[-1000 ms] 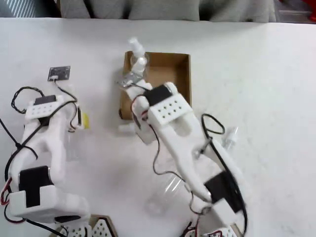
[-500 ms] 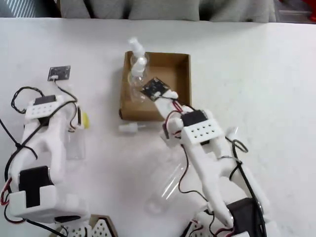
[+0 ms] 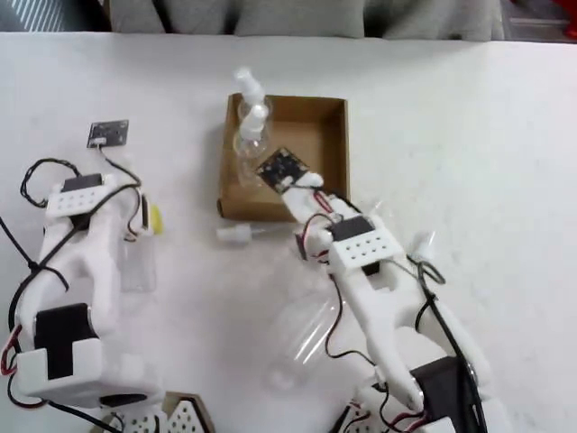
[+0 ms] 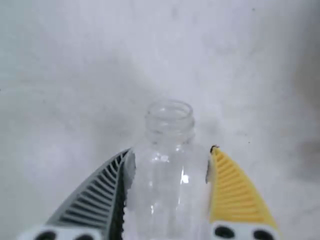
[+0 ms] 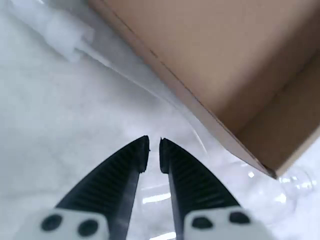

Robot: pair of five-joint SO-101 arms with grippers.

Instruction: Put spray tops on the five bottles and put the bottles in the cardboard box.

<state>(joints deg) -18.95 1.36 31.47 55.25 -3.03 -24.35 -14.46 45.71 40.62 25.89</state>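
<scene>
My left gripper (image 4: 170, 190) is shut on a clear bottle (image 4: 170, 165) that has no top, its open neck facing away from the camera; the yellow finger (image 3: 155, 218) shows at the table's left. The cardboard box (image 3: 325, 135) stands at mid table. Two bottles with spray tops stand at its left side. My right gripper (image 5: 154, 150) is shut with nothing in it, low over the table just in front of the box wall (image 5: 210, 65). A loose spray top (image 3: 236, 234) (image 5: 55, 25) lies beside it.
A second loose spray top (image 3: 422, 244) lies right of the right arm (image 3: 361, 245). A clear bottle (image 3: 306, 332) lies on its side toward the front, and another bottle neck (image 5: 295, 180) shows near the box corner. The small board (image 3: 108, 133) at the far left is my left arm's wrist camera.
The right arm has drawn back from over the box toward the front of the table, leaving a topped bottle in the box. The left arm has not moved.
</scene>
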